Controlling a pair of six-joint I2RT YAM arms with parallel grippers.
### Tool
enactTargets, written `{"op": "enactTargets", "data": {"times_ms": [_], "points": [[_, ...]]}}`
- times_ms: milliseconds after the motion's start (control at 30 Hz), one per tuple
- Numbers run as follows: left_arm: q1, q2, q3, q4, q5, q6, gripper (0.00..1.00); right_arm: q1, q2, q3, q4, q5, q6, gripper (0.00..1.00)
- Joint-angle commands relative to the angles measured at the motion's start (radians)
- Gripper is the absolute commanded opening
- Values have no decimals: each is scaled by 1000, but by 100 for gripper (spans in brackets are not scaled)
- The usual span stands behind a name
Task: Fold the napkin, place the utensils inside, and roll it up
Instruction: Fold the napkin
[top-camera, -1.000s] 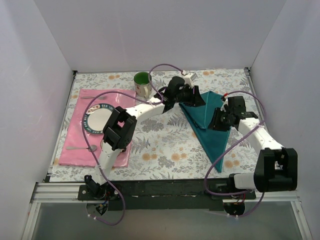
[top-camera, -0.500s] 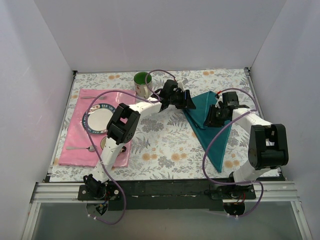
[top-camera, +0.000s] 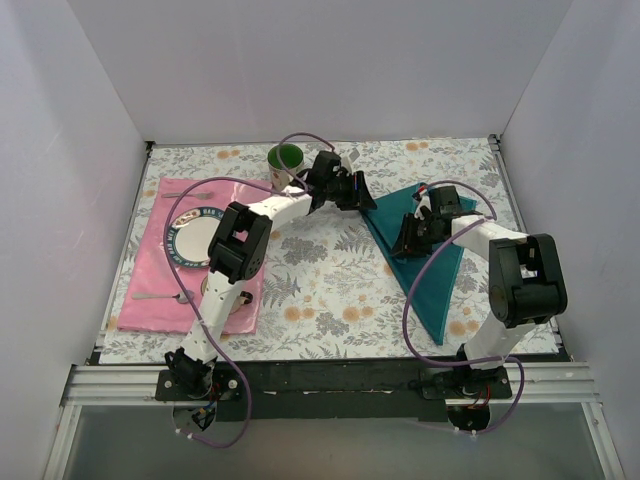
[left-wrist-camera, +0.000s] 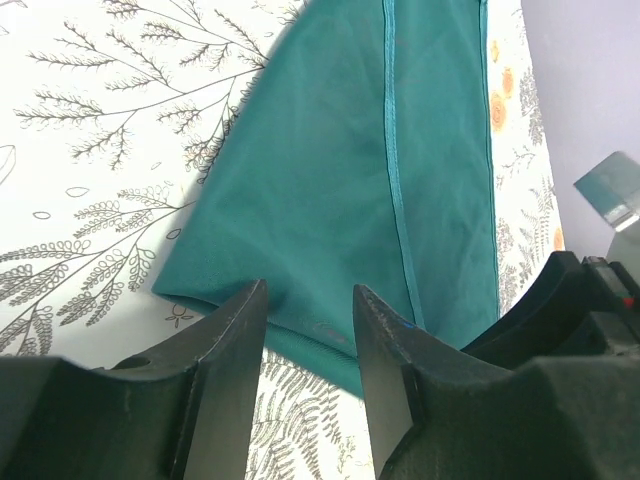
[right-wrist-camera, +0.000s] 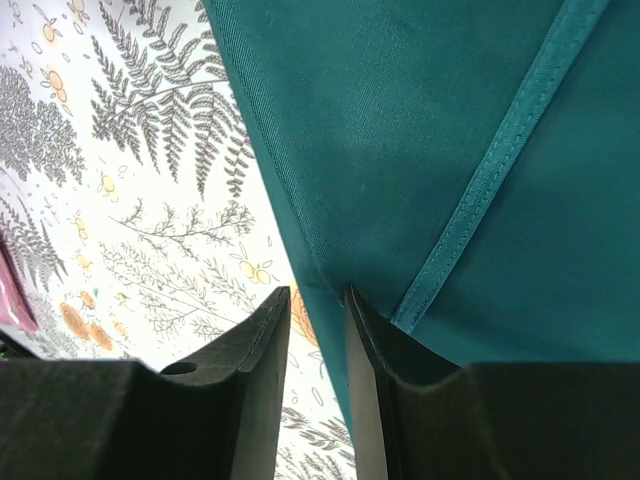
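Presently the left gripper (left-wrist-camera: 308, 295) and the right gripper (right-wrist-camera: 318, 295) both stand narrowly open over the edge of the teal napkin (top-camera: 436, 285) on the flowered table (top-camera: 330, 280)

The top external camera sits high above and behind both arm bases. It looks down and forward from far back and takes in the whole table (top-camera: 330, 290) and both arms. The left wrist camera rides just behind the left gripper (left-wrist-camera: 305, 330) and looks along its fingers at close range. The napkin (left-wrist-camera: 380, 200) lies ahead of the tips, and a dark part of the right arm (left-wrist-camera: 590, 310) shows to their right. The right wrist camera sits likewise behind the right gripper (right-wrist-camera: 318, 320), nearer still to the cloth. All three views share the napkin's hemmed upper part and the floral cover beside it.
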Motion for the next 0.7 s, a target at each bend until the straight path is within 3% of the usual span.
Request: {"op": "enactTargets", "data": {"times_ms": [0, 300, 433, 667], "points": [[-6, -4, 50, -59, -9, 53, 40, 12, -5, 49, 30, -57, 14, 36], [-8, -15, 149, -142, -46, 111, 44, 8, -36, 130, -59, -25, -36, 37], [-6, -47, 126, -123, -11, 72, 45, -17, -47, 185, -119, 77, -56, 38], [-32, -55, 67, -97, 34, 18, 44, -74, -33, 138, -137, 94, -76, 39]]}}
